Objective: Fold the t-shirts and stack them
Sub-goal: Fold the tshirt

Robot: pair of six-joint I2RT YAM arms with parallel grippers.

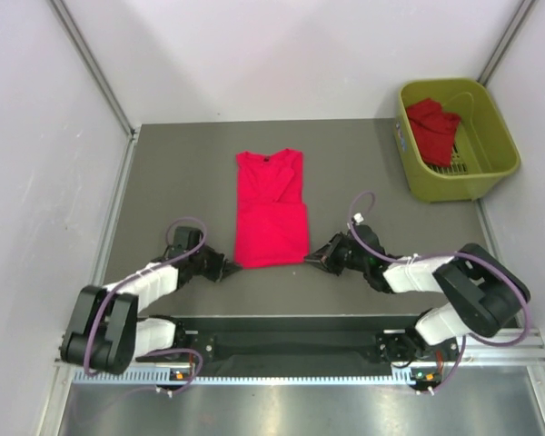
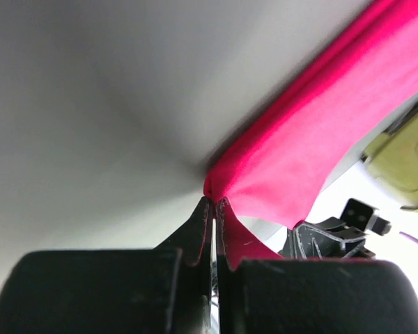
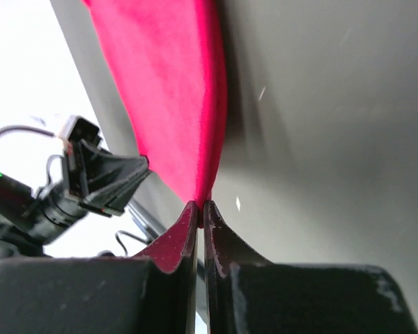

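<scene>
A bright red t-shirt (image 1: 271, 209) lies lengthwise in the middle of the grey table, its sleeves folded in, collar at the far end. My left gripper (image 1: 227, 267) is shut on the shirt's near left corner; in the left wrist view the red cloth (image 2: 313, 132) runs out from the pinched fingertips (image 2: 214, 202). My right gripper (image 1: 309, 262) is shut on the near right corner, and the right wrist view shows the cloth (image 3: 174, 90) rising from its closed tips (image 3: 200, 205). Another red t-shirt (image 1: 433, 129) lies crumpled in the basket.
The yellow-green plastic basket (image 1: 490, 127) stands at the table's far right corner. White walls with metal rails close in the table on the left, right and back. Both arms stretch low across the near edge of the table.
</scene>
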